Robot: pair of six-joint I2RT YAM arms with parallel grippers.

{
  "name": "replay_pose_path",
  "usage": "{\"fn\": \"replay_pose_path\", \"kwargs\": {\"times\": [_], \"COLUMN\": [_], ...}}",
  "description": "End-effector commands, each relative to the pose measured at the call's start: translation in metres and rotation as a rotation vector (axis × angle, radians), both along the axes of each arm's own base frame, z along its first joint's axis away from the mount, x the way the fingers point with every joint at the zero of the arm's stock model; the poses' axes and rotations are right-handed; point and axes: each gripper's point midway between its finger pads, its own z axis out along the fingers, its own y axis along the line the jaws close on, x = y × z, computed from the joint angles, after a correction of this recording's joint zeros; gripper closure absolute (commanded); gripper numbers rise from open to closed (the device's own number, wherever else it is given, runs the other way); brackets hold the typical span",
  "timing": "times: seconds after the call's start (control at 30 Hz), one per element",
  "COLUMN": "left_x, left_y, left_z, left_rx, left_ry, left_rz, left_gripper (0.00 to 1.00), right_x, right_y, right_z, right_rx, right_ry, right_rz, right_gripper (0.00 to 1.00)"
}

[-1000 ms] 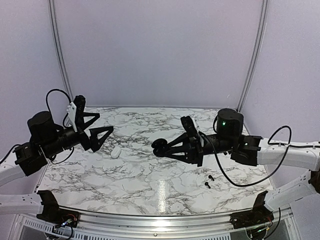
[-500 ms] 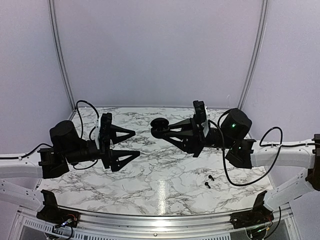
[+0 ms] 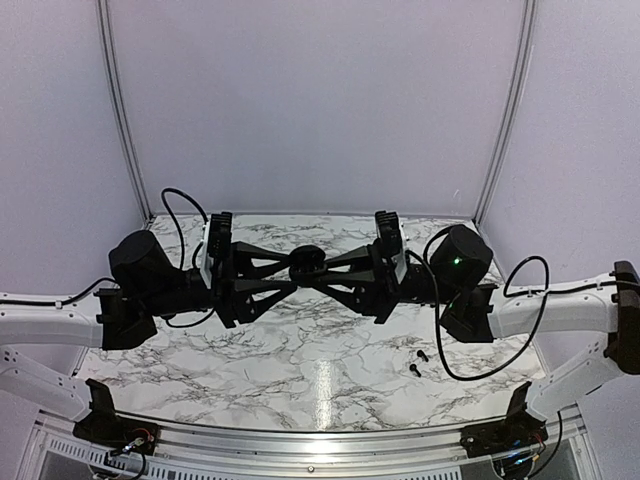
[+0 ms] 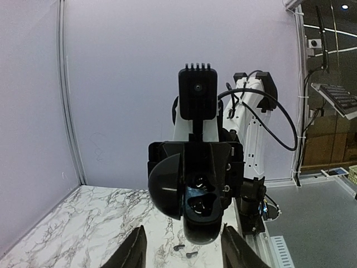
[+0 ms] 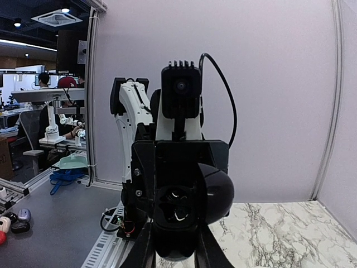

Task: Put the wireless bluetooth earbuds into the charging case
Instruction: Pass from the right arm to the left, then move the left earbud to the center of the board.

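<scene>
My right gripper [image 3: 312, 270] is shut on the black charging case [image 3: 305, 264] and holds it in the air over the middle of the table. The case is open. In the left wrist view its body [image 4: 203, 204] shows two wells, with the domed lid [image 4: 166, 187] swung to the left. The right wrist view has the case [image 5: 175, 215] clasped between my right gripper's [image 5: 174, 248] fingers. My left gripper [image 3: 291, 275] faces it tip to tip. That left gripper [image 4: 184, 251] is open, its fingers either side of the case without touching. Two black earbuds [image 3: 418, 362] lie on the table at the right.
The marble table [image 3: 250, 350] is walled by pale panels with metal posts [image 3: 120, 110] at the back corners. A metal rail [image 3: 320, 432] runs along the near edge by the arm bases. The black earbuds [image 4: 185, 250] lie near the right arm's base.
My left arm has swung from the table's left side to the middle and its jaws have narrowed. My right arm has lifted the case and turned it toward the left gripper.
</scene>
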Motion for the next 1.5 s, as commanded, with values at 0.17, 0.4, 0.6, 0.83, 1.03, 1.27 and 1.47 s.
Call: {"fn": "replay_pose_path", "kwargs": {"times": [0.17,0.4,0.6,0.83,1.03,1.27,1.47], "left_x": [-0.012,-0.013,-0.012,-0.007,0.001,0.016,0.022], "left_y": [-0.01,-0.014,-0.012,-0.002,0.011,0.021,0.023], "left_z": [0.024,0.024,0.023,0.015,-0.005,-0.037,-0.057], "left_rx": [-0.056,-0.056,-0.058,-0.055,0.003,0.091,0.123], "left_ry": [-0.052,-0.054,-0.052,-0.034,-0.037,0.021,0.097], "left_rz": [-0.087,-0.098,-0.087,-0.028,0.058,0.145,0.153], "left_gripper": [0.62,0.72,0.83,1.0,1.0,1.0,1.0], "right_x": [-0.003,-0.003,-0.003,0.007,0.023,0.057,0.062], "right_y": [0.003,0.007,0.008,-0.002,-0.021,-0.05,-0.097], "right_z": [0.027,0.027,0.025,0.028,0.019,-0.03,-0.103], "right_rx": [0.096,0.11,0.107,0.087,0.004,-0.311,-0.665], "right_ry": [-0.038,-0.034,-0.036,0.003,0.047,0.216,0.482], "right_rz": [-0.003,0.002,0.001,-0.022,-0.081,-0.331,-0.54], "right_gripper": [0.89,0.89,0.86,0.66,0.49,0.48,0.49]}}
